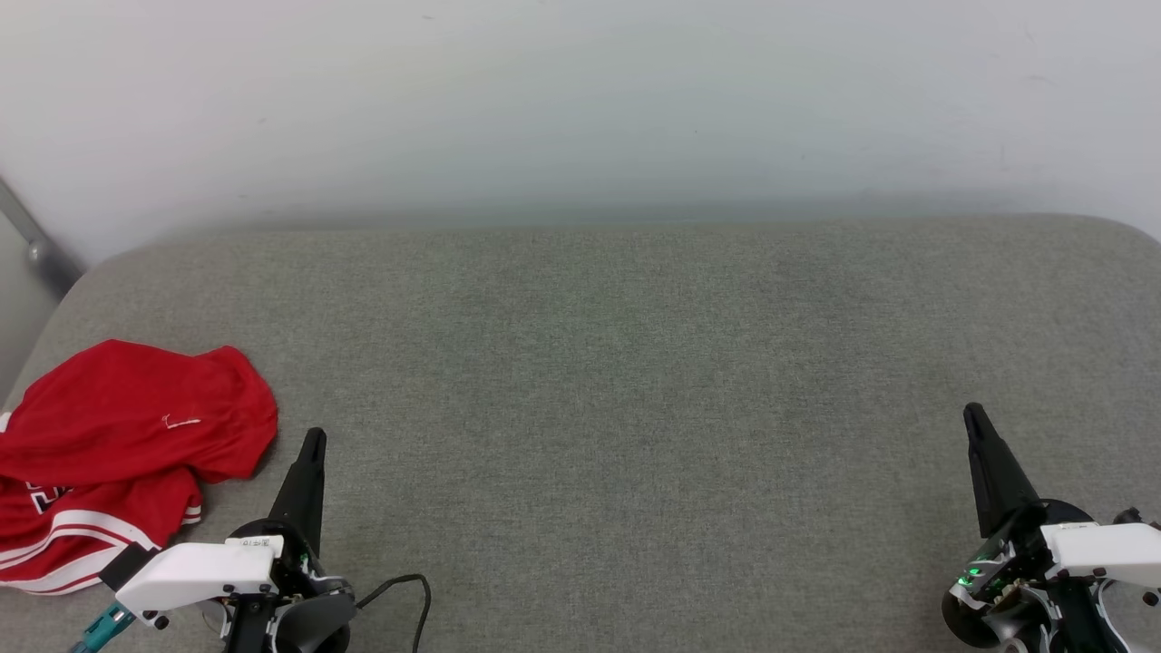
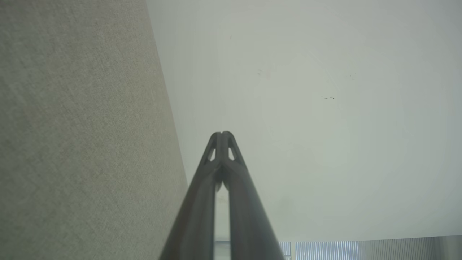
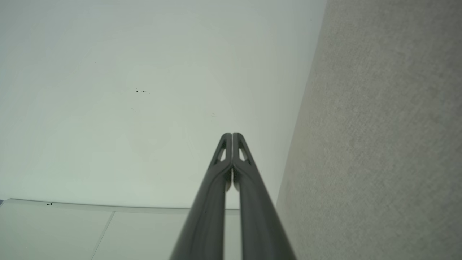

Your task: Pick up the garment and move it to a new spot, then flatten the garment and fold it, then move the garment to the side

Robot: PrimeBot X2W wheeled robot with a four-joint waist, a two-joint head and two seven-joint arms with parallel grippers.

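The garment (image 1: 127,444), a red shirt with red-and-white striped trim, lies crumpled at the left end of the grey cushioned surface (image 1: 617,381). My left gripper (image 1: 314,437) hovers just to its right, apart from the cloth, fingers pressed together and holding nothing. In the left wrist view the left gripper (image 2: 222,134) points toward the pale wall with tips touching. My right gripper (image 1: 974,413) sits at the lower right, far from the shirt, shut and empty. The right wrist view shows the right gripper (image 3: 231,135) with both tips together against the wall.
A pale wall (image 1: 580,109) rises behind the surface. A grey metal bar (image 1: 34,243) runs down at the far left edge. A black cable (image 1: 408,589) loops beside my left wrist. The cushion's wide middle stretches between both arms.
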